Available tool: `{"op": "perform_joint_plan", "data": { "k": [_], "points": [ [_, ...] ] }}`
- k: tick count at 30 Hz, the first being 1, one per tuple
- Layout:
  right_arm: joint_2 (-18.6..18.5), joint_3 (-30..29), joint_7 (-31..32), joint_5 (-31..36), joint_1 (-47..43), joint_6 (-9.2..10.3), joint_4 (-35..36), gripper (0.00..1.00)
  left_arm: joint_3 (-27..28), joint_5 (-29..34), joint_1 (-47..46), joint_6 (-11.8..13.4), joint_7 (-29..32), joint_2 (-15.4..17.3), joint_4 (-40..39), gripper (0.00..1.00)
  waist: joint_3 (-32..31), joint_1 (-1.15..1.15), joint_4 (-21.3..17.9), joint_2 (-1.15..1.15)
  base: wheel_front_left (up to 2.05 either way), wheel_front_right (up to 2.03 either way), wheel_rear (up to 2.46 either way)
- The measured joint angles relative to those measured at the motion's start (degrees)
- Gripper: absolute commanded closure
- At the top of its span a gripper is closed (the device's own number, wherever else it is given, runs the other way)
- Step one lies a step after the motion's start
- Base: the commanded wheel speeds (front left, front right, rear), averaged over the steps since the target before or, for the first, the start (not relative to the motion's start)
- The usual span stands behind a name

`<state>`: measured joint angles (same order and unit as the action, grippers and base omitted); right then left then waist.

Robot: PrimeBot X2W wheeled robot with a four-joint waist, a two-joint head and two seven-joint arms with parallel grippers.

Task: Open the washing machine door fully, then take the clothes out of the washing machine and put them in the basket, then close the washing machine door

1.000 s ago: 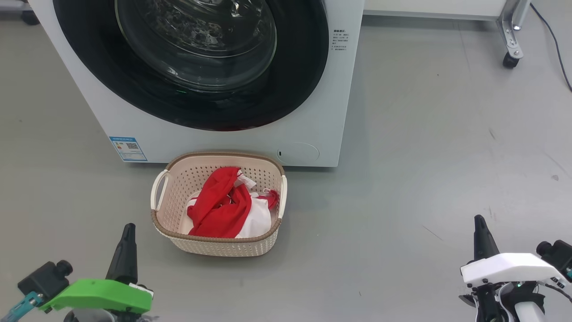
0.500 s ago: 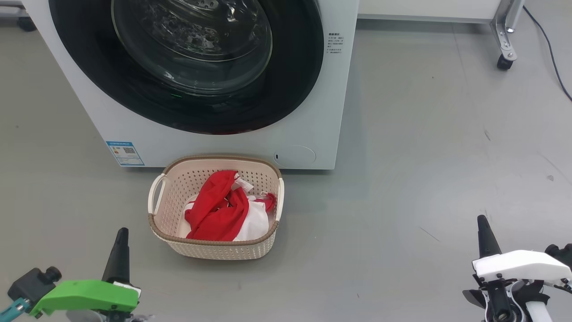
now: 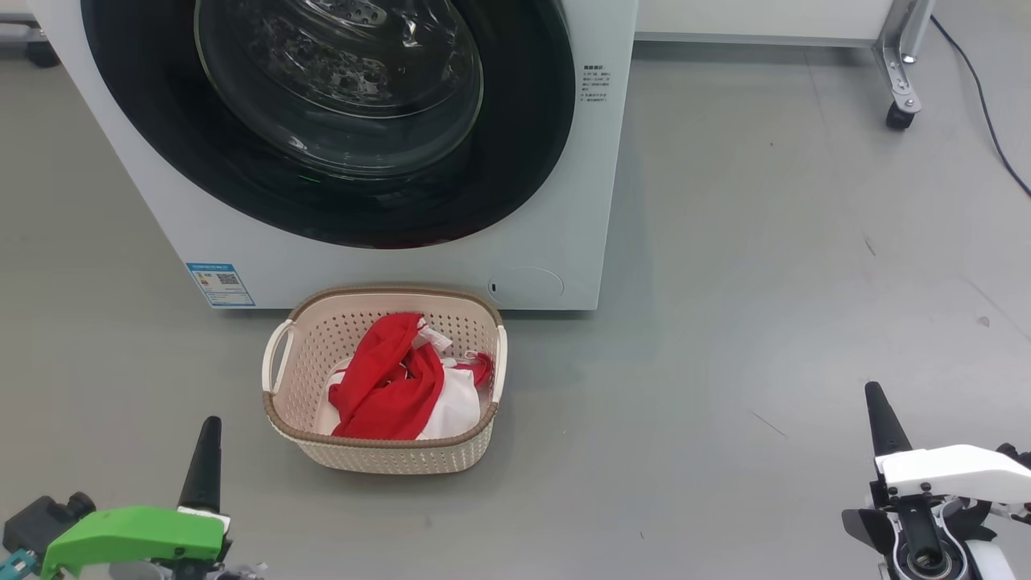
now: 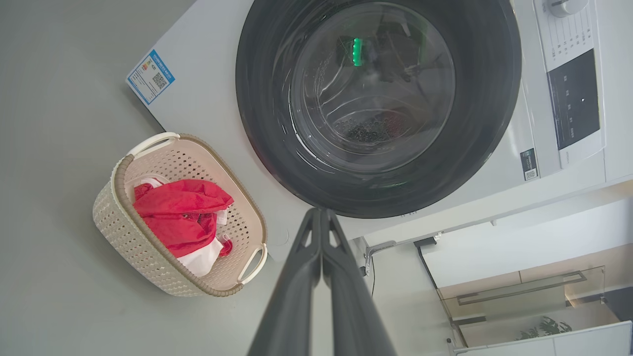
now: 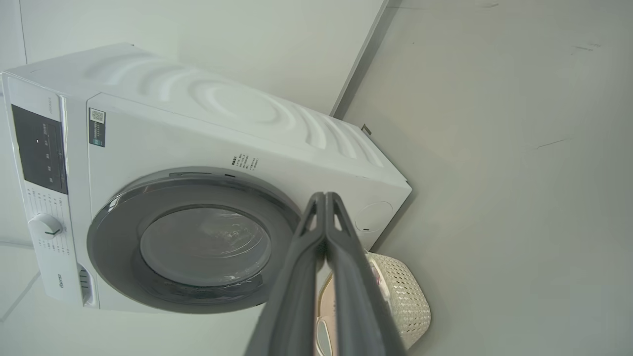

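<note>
1. Two grippers sit nearest the camera, both pinched closed and empty. The left gripper (image 3: 211, 425), rising from its green cover, is off the near left corner of the basket (image 3: 385, 457) and clear of it.
2. Across on the basket's near right, well apart from it, the right gripper (image 3: 877, 396) points up from its white cover. Its own wrist view has the two dark fingers pressed tip to tip.
3. Now the basket itself: it stands upright on the grey floor (image 3: 765, 306), with cream perforated walls, a brown rim and a handle on each short side.
4. Inside it lie the clothes (image 3: 385, 391), a crumpled red heap over white fabric, tucked within the rim.
5. Right behind the basket comes the washing machine (image 3: 564, 234). The basket's far rim is just beside the white front, and I can't tell whether they touch.
6. Low on that front, a round flap (image 3: 525, 286) sits just past the basket's far right corner. A blue label sticker (image 3: 220, 283) sits past its far left corner.
7. Higher up behind the basket, the washing machine door (image 3: 523, 161) is shut against the front. It has a glossy black rim and a bulging glass centre, with the dimpled drum visible through it.
8. Farthest out, well beyond the basket to the right, a metal leg ends in a caster (image 3: 896, 118) on the floor.
</note>
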<state>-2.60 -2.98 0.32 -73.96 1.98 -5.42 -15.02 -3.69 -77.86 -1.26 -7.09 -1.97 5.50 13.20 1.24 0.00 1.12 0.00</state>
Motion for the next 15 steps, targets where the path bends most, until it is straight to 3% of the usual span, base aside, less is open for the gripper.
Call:
{"op": "perform_joint_plan", "data": {
  "k": [15],
  "points": [
    [-0.1, -1.9, 2.7, -10.9, 0.6, -0.58, -0.4, 1.00, 1.8, -10.3, -0.6, 0.0, 2.5, 0.0, 1.1, 1.00, -0.6, 0.00, -0.7, 0.00, 0.00, 0.00, 0.00]
  ]
}}
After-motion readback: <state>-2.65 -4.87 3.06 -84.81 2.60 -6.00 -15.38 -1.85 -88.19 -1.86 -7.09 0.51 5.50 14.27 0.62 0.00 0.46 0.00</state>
